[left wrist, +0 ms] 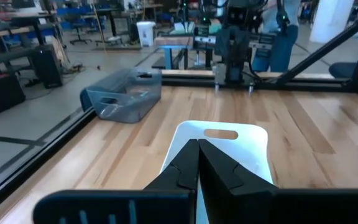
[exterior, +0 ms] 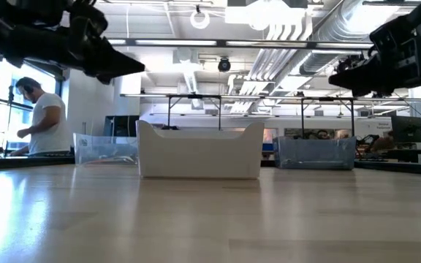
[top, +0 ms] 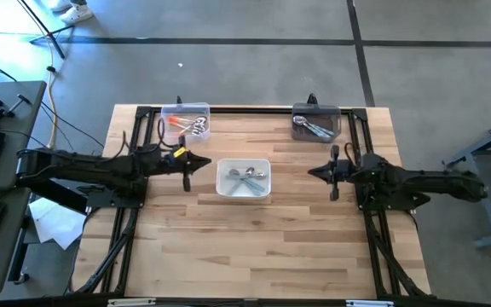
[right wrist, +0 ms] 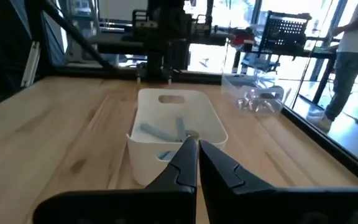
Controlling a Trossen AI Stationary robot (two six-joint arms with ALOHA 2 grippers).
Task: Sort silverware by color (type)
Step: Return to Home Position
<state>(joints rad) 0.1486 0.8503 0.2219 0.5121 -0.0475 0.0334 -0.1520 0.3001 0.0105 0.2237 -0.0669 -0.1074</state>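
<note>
Several light-blue-handled spoons lie in the white bin at the table's middle; they show again in the right wrist view as spoons. Orange-handled spoons lie in the clear bin at the far left. Light-blue-handled spoons lie in the grey bin at the far right. My left gripper hovers shut just left of the white bin and holds nothing. My right gripper hovers shut just right of it, also holding nothing. Both are raised above the table in the low view.
A black frame rail runs along the table's far edge, and rails run along its sides. Bare wood lies between the white bin and the near edge. A person stands in the room beyond the table, far left.
</note>
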